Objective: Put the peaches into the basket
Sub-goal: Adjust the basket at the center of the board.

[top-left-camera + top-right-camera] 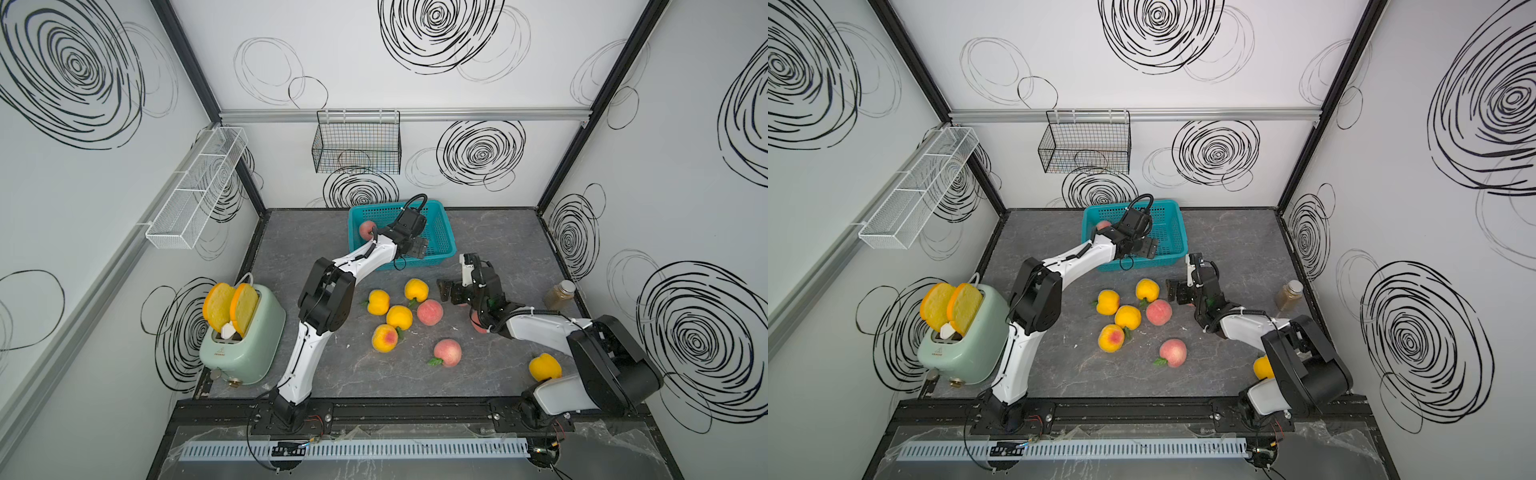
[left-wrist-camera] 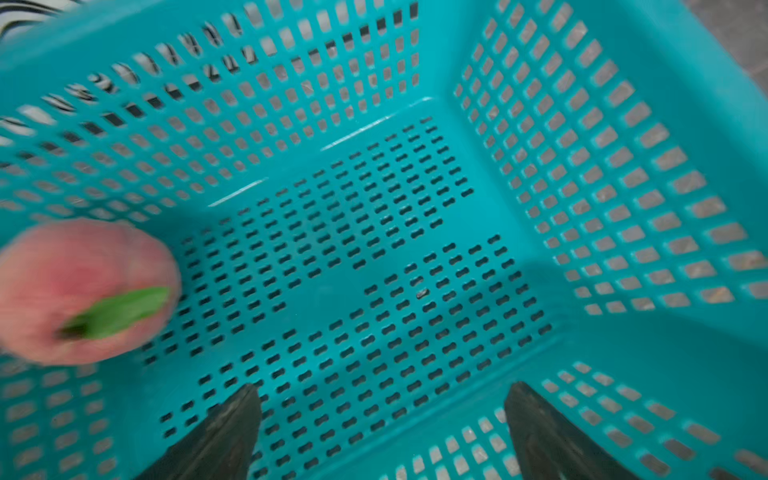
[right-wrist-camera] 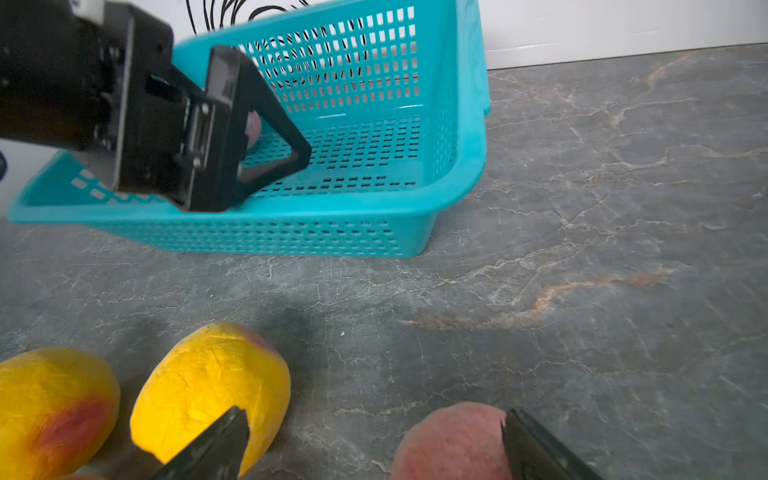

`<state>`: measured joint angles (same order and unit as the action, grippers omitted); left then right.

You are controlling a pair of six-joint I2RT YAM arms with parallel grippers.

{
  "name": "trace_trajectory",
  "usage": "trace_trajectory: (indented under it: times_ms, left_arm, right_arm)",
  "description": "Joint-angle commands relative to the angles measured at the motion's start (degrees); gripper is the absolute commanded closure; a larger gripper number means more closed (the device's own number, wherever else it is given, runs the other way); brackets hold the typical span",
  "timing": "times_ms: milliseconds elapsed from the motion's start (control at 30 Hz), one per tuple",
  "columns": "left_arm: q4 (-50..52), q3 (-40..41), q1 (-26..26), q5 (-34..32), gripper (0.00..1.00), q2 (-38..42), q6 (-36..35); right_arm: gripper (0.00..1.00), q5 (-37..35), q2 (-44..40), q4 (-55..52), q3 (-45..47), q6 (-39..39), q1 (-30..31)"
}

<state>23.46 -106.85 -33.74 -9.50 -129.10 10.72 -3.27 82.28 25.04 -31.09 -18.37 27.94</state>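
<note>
Where the peaches lie, both top views: one pink round toy peach [image 1: 367,229] sits inside the teal perforated plastic basket [image 1: 432,259], at its left end. Five yellow-orange peaches [image 1: 378,302] and several pink peaches [image 1: 447,352] lie on the grey marbled surface [image 1: 374,382] in front of it.
Arms, both top views: the left end effector [image 1: 1148,247] hangs over the basket's right half. The right end effector [image 1: 1173,292] is low beside the cluster.
Left wrist view: the left end effector [image 2: 382,415] has its fingers [image 2: 224,436] spread apart, with only the basket floor between them. The pink round toy peach [image 2: 83,291] is blurred and shows a green leaf [image 2: 120,311] that the top views hide.
Right wrist view: the right end effector [image 3: 374,419] is spread wide over bare surface. One yellow peach [image 3: 208,386] is just beside one finger, and a pink one [image 3: 453,444] is beside the other. The basket [image 3: 374,232] lies beyond them.
</note>
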Motion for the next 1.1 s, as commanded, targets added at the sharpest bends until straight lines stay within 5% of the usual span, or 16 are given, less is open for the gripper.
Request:
trace_trajectory:
  times_ms: [0, 733, 1067]
  left_arm:
    - [-1.9, 4.0, -0.4, 5.7, 0.05, 3.9, 2.0]
    - [-1.5, 11.3, -0.6, 5.5, 0.04, 13.5, 6.9]
    - [-12.9, 30.2, 0.2, 2.4, 0.04, 31.3, 8.1]
  right_arm:
    - [0.01, -3.1, -2.6, -0.5, 0.3, 0.0, 0.3]
    - [0.01, -5.8, -4.6, -0.3, 1.5, -0.3, 0.3]
    - [0.01, -7.9, -7.5, 0.8, 3.4, -0.9, 0.3]
